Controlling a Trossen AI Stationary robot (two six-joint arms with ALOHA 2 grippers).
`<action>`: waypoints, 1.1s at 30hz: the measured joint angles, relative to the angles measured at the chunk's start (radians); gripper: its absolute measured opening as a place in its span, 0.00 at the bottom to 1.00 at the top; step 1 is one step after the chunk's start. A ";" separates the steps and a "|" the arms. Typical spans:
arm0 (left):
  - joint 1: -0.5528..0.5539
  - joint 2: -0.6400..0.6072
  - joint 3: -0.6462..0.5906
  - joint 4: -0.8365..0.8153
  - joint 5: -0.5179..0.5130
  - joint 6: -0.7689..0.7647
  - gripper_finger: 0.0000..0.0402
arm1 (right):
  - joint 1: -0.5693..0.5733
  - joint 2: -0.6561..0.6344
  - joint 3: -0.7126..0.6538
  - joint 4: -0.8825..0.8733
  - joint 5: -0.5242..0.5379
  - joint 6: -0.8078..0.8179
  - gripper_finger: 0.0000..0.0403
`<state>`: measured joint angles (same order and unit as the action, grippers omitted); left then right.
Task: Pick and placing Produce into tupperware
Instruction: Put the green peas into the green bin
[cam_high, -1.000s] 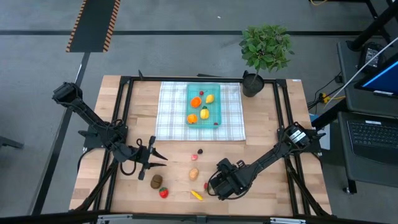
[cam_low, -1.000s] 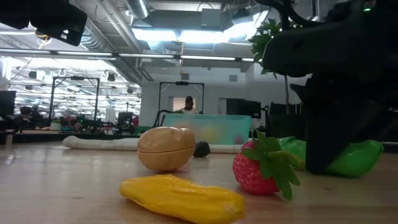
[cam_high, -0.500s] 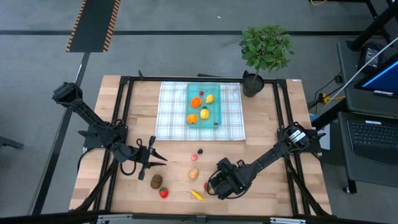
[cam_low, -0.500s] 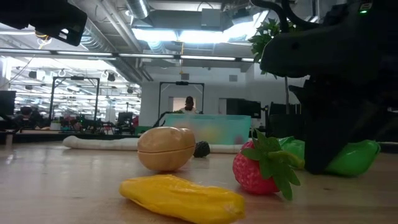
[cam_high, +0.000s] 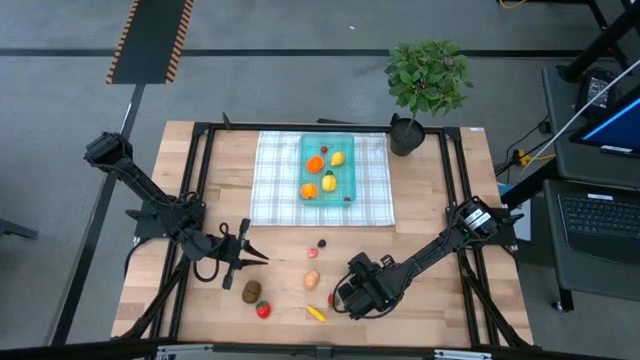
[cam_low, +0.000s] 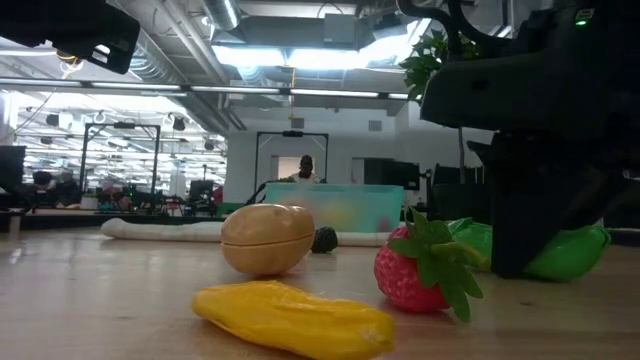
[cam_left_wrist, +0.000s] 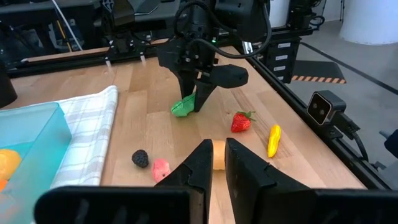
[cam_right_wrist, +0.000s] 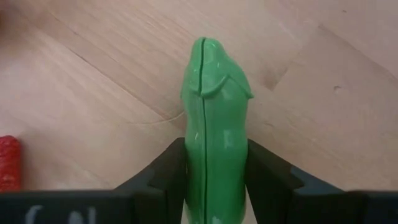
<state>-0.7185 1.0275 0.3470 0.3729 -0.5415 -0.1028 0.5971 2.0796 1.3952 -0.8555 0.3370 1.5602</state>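
teal tupperware (cam_high: 328, 166) is seen from above on the checked cloth (cam_high: 275, 180), fruit already inside. the right gripper (cam_high: 341, 298) is lowered near the counter's (cam_high: 440, 320) front edge; the left gripper (cam_high: 262, 258) is parked beside the kiwi (cam_high: 251, 291).

at counter height, a strawberry (cam_low: 420, 268) and potato (cam_low: 267, 238) are shown (banana (cam_low: 295, 318) nearest).

from the left wrist, the jaws are seen nearly closed on nothing.

from the right wrist, the jaws are clamped on the green cucumber (cam_right_wrist: 214, 130).

Even overhead lighting, shadows soft and short. Ceiling lights (cam_low: 300, 55) glare in the low view. The yellow piece (cam_low: 295, 318) nearest the lens is soft.
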 joint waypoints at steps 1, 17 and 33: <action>0.000 0.000 0.000 0.000 0.000 0.000 0.08 | 0.000 0.000 0.000 0.000 0.000 0.002 0.35; 0.000 0.000 0.000 0.001 0.000 -0.001 0.01 | -0.002 -0.195 0.001 -0.109 0.303 -0.102 0.34; 0.000 0.000 0.000 0.002 0.000 -0.023 0.08 | -0.020 -0.385 -0.164 -0.065 0.533 -0.273 0.33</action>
<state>-0.7185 1.0275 0.3470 0.3745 -0.5415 -0.1253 0.5775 1.6946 1.2316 -0.9204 0.8704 1.2872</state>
